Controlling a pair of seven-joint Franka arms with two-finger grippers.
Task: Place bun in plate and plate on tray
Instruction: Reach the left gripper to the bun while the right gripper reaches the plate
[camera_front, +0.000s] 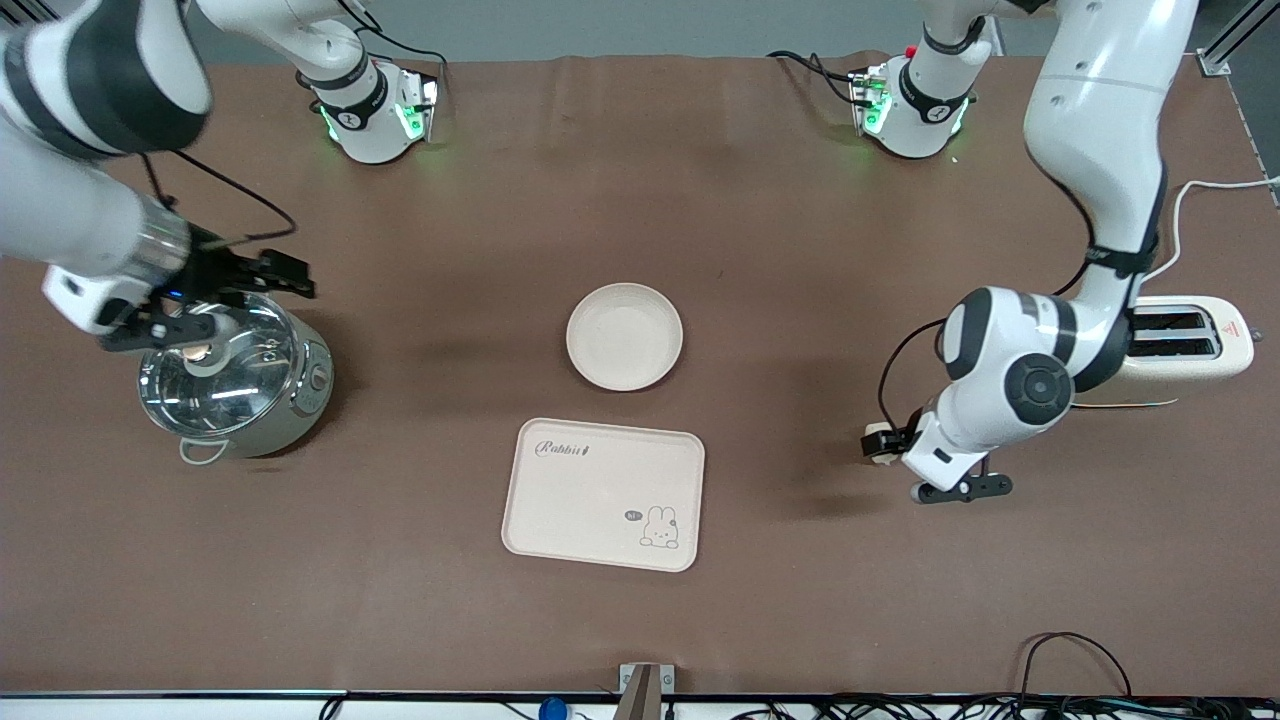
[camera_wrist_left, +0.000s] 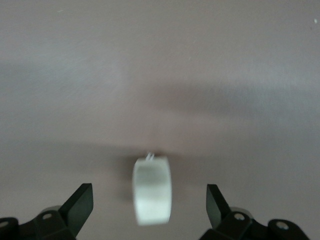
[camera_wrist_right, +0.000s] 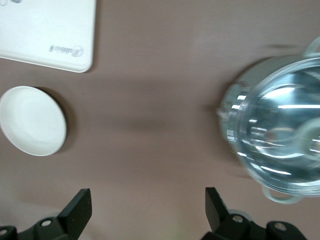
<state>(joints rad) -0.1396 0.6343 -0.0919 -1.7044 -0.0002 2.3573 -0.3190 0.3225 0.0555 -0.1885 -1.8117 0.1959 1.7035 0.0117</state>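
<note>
The bun (camera_wrist_left: 152, 190), a small cream-white oblong lump, lies on the brown cloth between the open fingers of my left gripper (camera_wrist_left: 150, 207). In the front view my left gripper (camera_front: 885, 442) hangs low over the cloth at the left arm's end of the table and largely hides the bun. The round cream plate (camera_front: 625, 336) lies empty at the table's middle and also shows in the right wrist view (camera_wrist_right: 32, 120). The rabbit tray (camera_front: 603, 494) lies empty, nearer to the front camera than the plate. My right gripper (camera_front: 210, 300) is open and empty, above a lidded pot's rim.
A steel pot with a glass lid (camera_front: 235, 385) stands at the right arm's end of the table; it also shows in the right wrist view (camera_wrist_right: 277, 132). A cream toaster (camera_front: 1185, 345) with its white cable stands at the left arm's end.
</note>
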